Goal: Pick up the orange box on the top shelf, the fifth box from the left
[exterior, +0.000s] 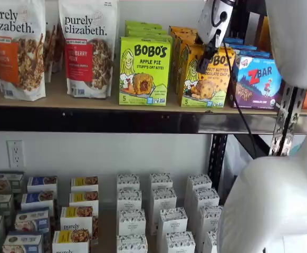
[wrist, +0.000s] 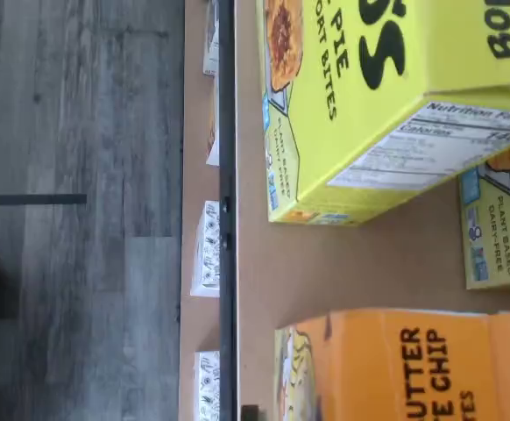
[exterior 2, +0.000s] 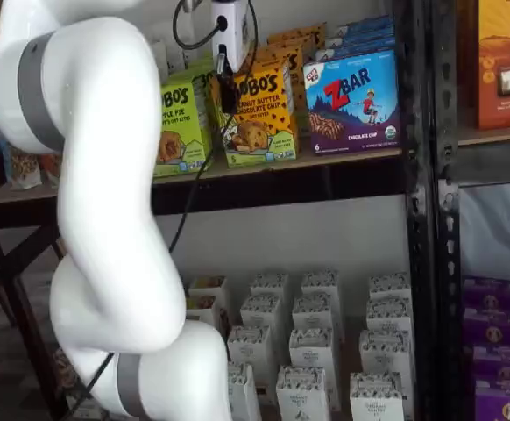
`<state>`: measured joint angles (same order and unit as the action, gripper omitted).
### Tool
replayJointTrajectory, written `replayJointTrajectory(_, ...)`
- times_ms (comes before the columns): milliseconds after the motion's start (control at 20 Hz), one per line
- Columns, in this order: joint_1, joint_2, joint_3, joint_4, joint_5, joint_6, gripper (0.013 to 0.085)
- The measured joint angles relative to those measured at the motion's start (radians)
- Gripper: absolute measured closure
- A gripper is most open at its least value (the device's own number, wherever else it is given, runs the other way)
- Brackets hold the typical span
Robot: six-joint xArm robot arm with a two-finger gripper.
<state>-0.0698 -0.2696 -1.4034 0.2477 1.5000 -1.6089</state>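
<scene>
The orange box (exterior: 212, 80) stands on the top shelf (exterior: 90, 120) between a lime-green Bobo's Apple Pie box (exterior: 144, 71) and a blue ZBar box (exterior: 259, 81). It also shows in a shelf view (exterior 2: 259, 114) and in the wrist view (wrist: 413, 364). My gripper (exterior: 205, 59) hangs in front of the orange box's upper left part, its white body above. In a shelf view its black fingers (exterior 2: 226, 88) lie over the box's left edge. No gap between the fingers shows, and nothing is held.
Granola bags (exterior: 87, 47) stand further left on the top shelf. More orange cartons are stacked behind the front one. Small white boxes (exterior: 164, 221) fill the lower level. A black upright (exterior 2: 417, 175) stands right of the ZBar box. My white arm (exterior 2: 97, 219) fills the foreground.
</scene>
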Motion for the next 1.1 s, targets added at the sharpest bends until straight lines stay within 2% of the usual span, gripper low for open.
replayJointTrajectory(50,0.000,-0.001,0.002,0.001,-0.002,0.000,0.0370)
replayJointTrajectory(150,0.000,-0.004,0.005,0.007,-0.006,0.001,0.0450)
replayJointTrajectory(200,0.001,-0.005,0.006,0.008,-0.007,0.001,0.0450)
replayJointTrajectory(250,0.001,-0.005,0.006,0.009,-0.008,0.002,0.0490)
replayJointTrajectory(750,0.004,-0.010,0.004,0.013,-0.004,0.007,0.0490)
replayJointTrajectory(800,0.004,-0.010,0.004,0.014,-0.004,0.007,0.0530)
replayJointTrajectory(850,0.005,-0.011,0.004,0.015,-0.004,0.008,0.0530)
replayJointTrajectory(900,0.005,-0.011,0.004,0.015,-0.004,0.009,0.0570)
replayJointTrajectory(950,0.006,-0.012,0.004,0.015,-0.004,0.009,0.0570)
replayJointTrajectory(1100,0.007,-0.012,0.002,0.014,-0.002,0.011,0.0650)
